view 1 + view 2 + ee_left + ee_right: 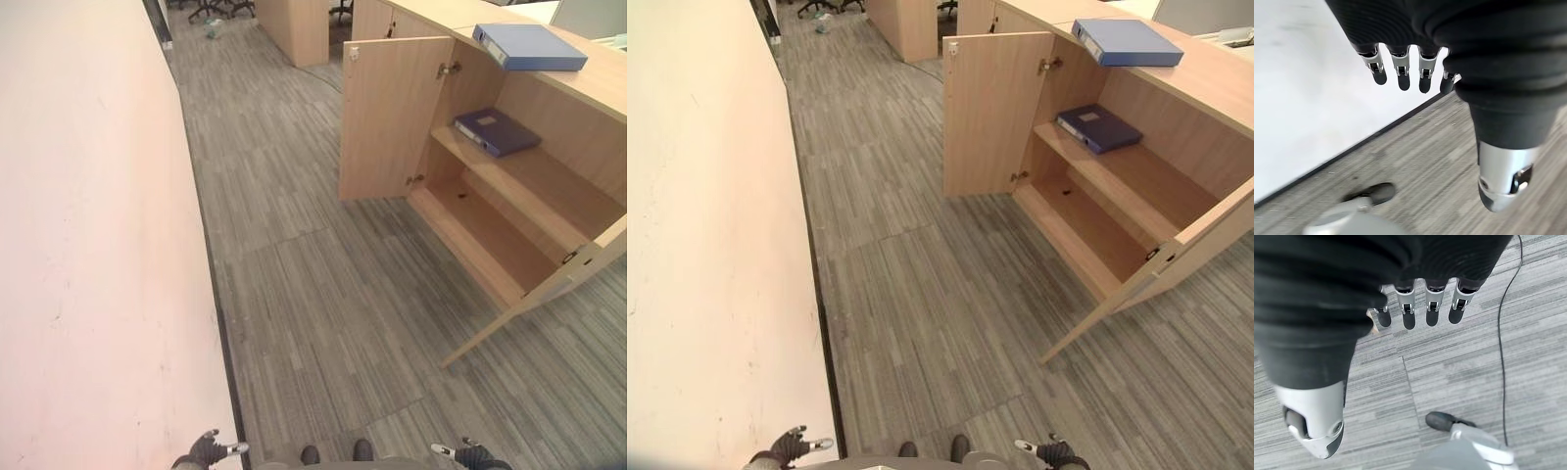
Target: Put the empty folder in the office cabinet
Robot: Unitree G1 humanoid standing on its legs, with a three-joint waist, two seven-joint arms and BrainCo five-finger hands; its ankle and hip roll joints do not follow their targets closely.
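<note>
Standing open, the office cabinet [509,186] has both doors swung out. Blue folder [529,46] lies on its top; a darker folder [497,131] lies on its upper shelf. Left hand [1400,68] and right hand [1420,303], well short of the cabinet, hang with fingers relaxed, empty.

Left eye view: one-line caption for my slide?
Open office cabinet, one blue folder on top, a darker folder on its upper shelf.

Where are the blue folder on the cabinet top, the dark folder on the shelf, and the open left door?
Blue folder [530,46], left eye view, cover middle.
Dark folder [498,131], left eye view, cover middle.
Open left door [392,117], left eye view, inner panel.
</note>
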